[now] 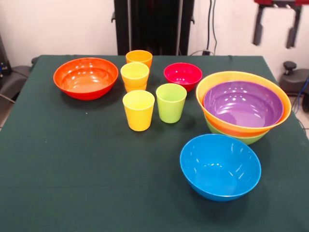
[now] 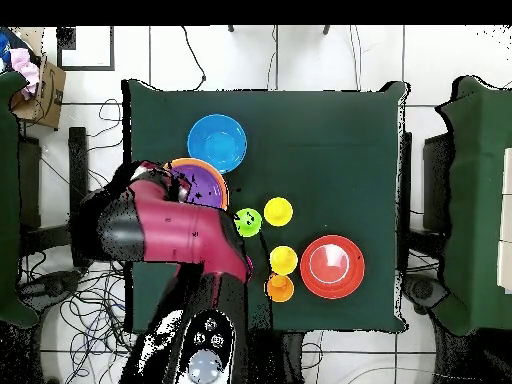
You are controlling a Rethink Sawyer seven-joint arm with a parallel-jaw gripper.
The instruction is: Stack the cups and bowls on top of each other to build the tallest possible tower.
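The arm (image 2: 180, 235) is reaching over the worktop's (image 1: 72, 174) edge in the overhead view, its bulk hiding the tool (whether it is released or clenched cannot be told). In the front view, left to right: a red-orange bowl (image 1: 86, 78) is sitting alone; two yellow cups (image 1: 138, 110) and an orange cup (image 1: 139, 57) are standing clustered, the farther yellow one nested in another orange cup; a lime green cup (image 1: 171, 102) is standing just beside; a small magenta-red bowl (image 1: 183, 76) is resting behind. The tower (image 1: 244, 107), purple in orange in green, is sitting at the right, directly beneath the arm's end. A blue bowl (image 1: 220, 166) is lying near it.
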